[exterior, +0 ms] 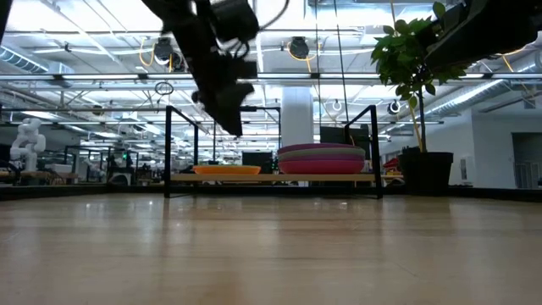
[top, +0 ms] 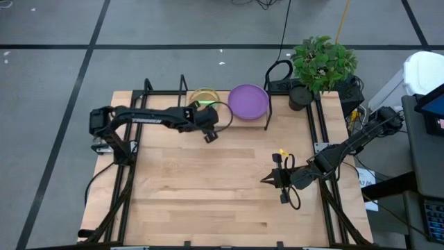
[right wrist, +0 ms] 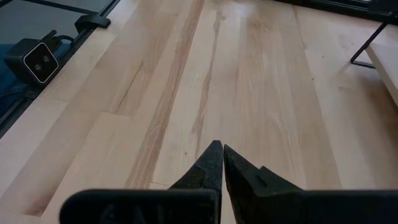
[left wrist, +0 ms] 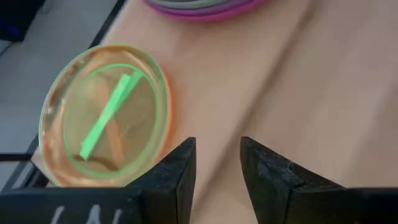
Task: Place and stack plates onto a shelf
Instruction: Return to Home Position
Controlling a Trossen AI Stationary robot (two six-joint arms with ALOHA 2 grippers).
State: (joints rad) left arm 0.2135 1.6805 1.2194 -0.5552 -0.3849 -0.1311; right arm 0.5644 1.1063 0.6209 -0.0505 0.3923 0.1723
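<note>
On the shelf [exterior: 262,179] at the table's far edge lie two stacks of plates. The small translucent stack, orange with a green rim [top: 203,97] [left wrist: 106,115] [exterior: 226,170], is on its left part. The larger stack, purple on top with magenta below [top: 248,102] [exterior: 322,158] [left wrist: 199,6], is on its right part. My left gripper [top: 210,133] [left wrist: 217,168] [exterior: 224,102] hangs open in the air just on the near side of the small stack and holds nothing. My right gripper [top: 263,180] [right wrist: 222,155] waits shut over the table's right half.
A potted plant [top: 320,66] [exterior: 419,102] stands at the far right corner beside the shelf's black end frame [top: 269,114]. A black cable [top: 223,114] loops by the left gripper. Bare wooden tabletop [top: 208,187] spreads between the arms and toward the near edge.
</note>
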